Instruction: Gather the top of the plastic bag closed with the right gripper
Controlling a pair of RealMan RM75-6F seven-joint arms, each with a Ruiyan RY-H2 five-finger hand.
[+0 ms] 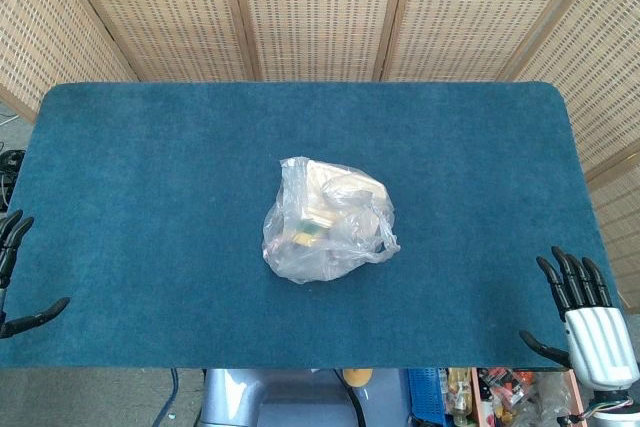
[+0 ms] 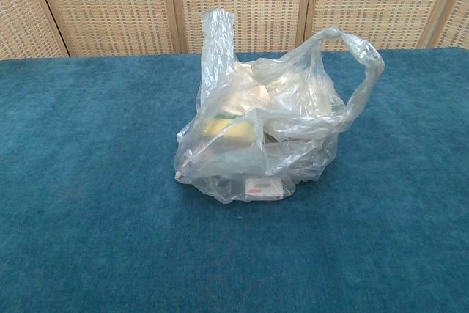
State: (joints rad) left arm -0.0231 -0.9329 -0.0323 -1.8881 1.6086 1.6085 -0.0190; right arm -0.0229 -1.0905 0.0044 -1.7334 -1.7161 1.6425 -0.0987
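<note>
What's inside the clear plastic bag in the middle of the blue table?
Through the crumpled clear plastic bag show pale packaged items, something yellowish and a small white box with a red mark near the bottom. The film's folds blur the rest, so the exact contents cannot be told.

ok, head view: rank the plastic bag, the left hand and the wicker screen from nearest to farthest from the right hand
1. wicker screen: its right panel stands just beside the right hand, which sits open at the table's near right corner.
2. plastic bag: mid-table, up and to the left of the right hand.
3. left hand: at the opposite near corner, across the table's whole width.
</note>
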